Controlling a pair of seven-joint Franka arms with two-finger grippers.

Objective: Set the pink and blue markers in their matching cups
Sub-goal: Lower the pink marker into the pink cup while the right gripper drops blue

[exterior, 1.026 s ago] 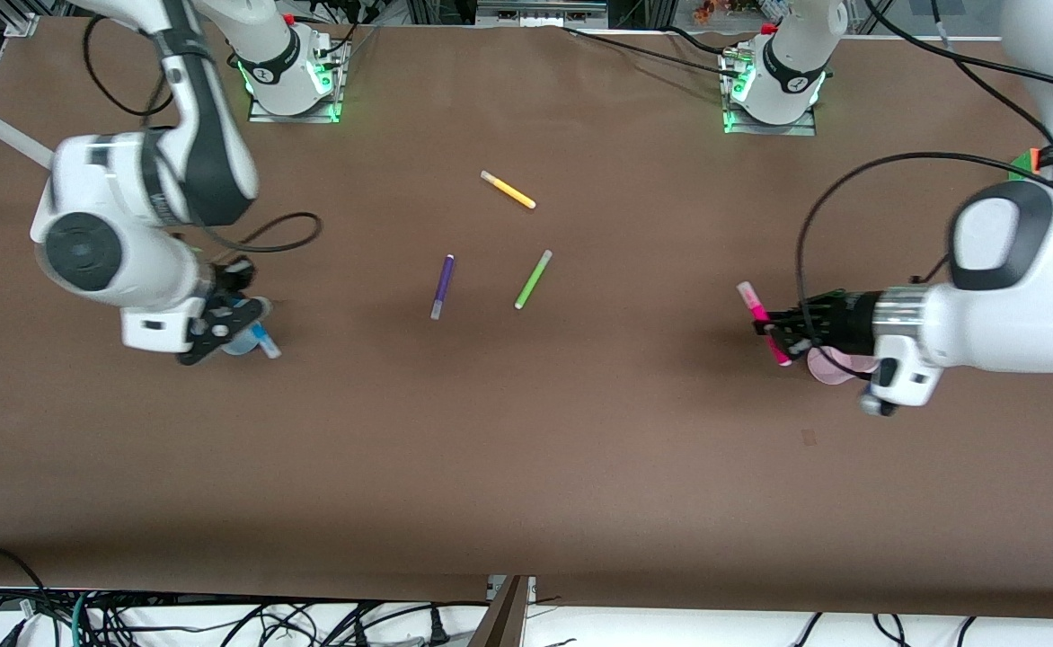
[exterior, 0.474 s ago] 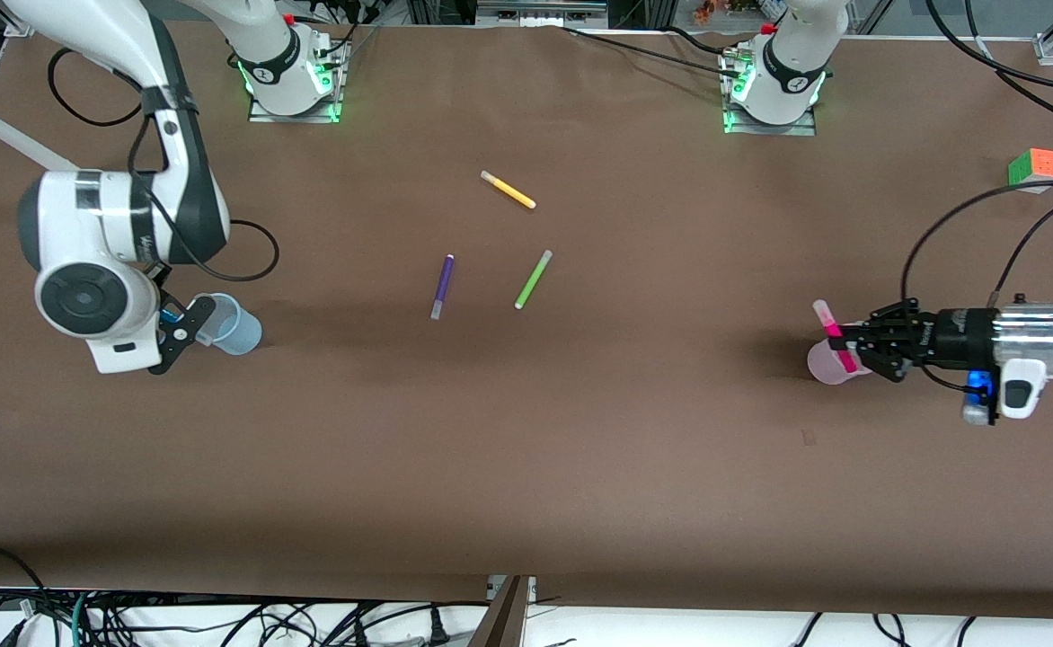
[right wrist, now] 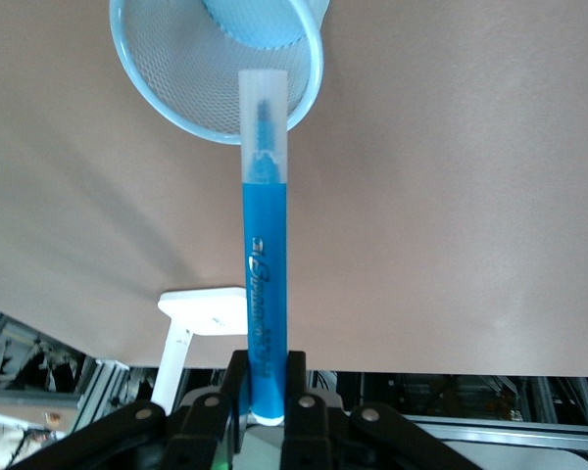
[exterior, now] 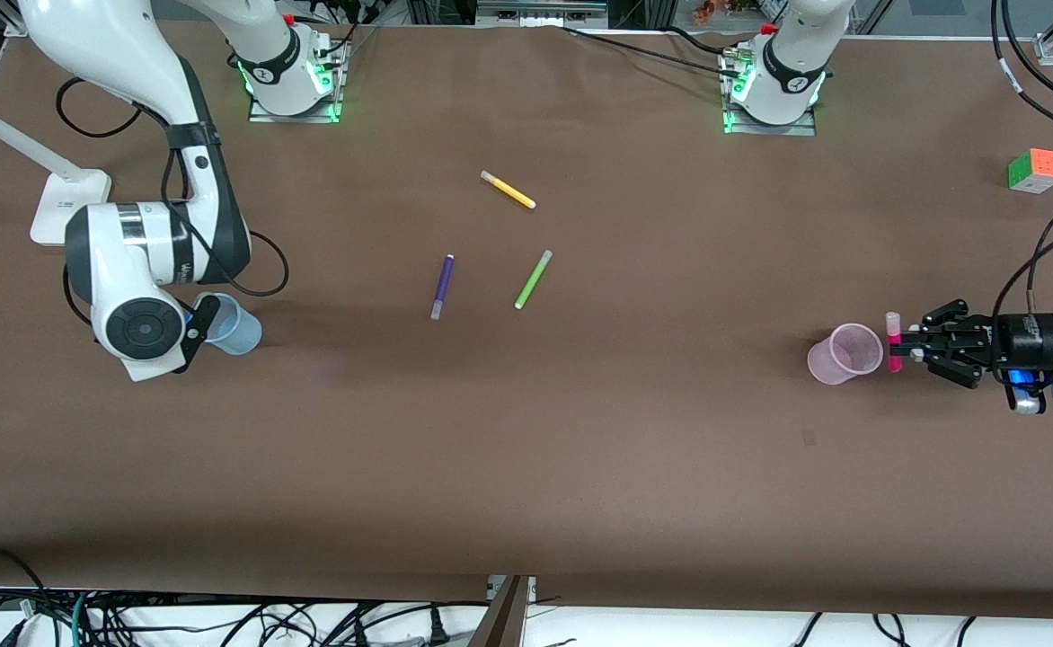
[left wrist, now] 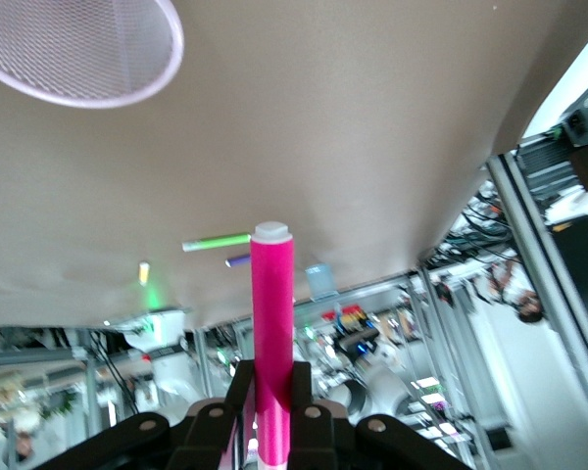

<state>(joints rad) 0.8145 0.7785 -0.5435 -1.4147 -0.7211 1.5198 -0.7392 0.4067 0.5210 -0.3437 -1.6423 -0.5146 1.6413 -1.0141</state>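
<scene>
My left gripper (exterior: 909, 347) is shut on the pink marker (exterior: 892, 341) and holds it upright well above the table, beside the pale pink cup (exterior: 844, 353) on the side toward the left arm's end. In the left wrist view the pink marker (left wrist: 272, 333) stands between the jaws (left wrist: 271, 377), and the pink cup's rim (left wrist: 162, 69) is off to one side. My right gripper (exterior: 196, 325) is shut on the blue marker (right wrist: 265, 264), close beside the pale blue cup (exterior: 237, 327). In the right wrist view the marker's pale tip overlaps the blue cup's rim (right wrist: 137, 88).
A purple marker (exterior: 441, 286), a lime-green marker (exterior: 533, 279) and a yellow marker (exterior: 508, 190) lie mid-table. A colour cube (exterior: 1036, 170) sits near the left arm's end. A white lamp base (exterior: 68, 207) stands near the right arm's end.
My left gripper has carried the pink marker from over the pink cup toward the left arm's end, now beside the cup. My right arm has drawn back from the blue cup, still holding the blue marker.
</scene>
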